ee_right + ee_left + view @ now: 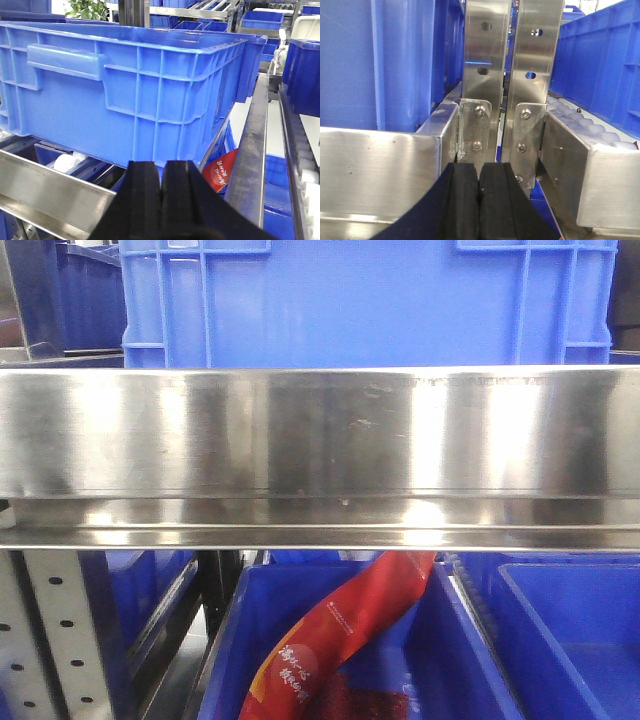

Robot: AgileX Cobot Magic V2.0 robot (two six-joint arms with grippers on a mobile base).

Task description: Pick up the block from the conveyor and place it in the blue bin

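Note:
The small blue block and the dark belt conveyor are out of view in every view. My left gripper (pixel 479 180) is shut and empty, its black pads pressed together in front of two steel uprights (pixel 485 75). My right gripper (pixel 161 187) is shut and empty, just in front of and below a big blue crate (pixel 125 85) that rests on a roller rack. The front view shows the same kind of blue crate (pixel 360 300) behind a steel rail (pixel 320 450).
Steel rack rails (pixel 375 170) flank the left gripper, with white rollers (pixel 585 125) at the right. A red packet (pixel 330 640) lies in a lower blue bin (pixel 450 670); it also shows in the right wrist view (pixel 220 167). More blue bins (pixel 260 20) stand on shelves behind.

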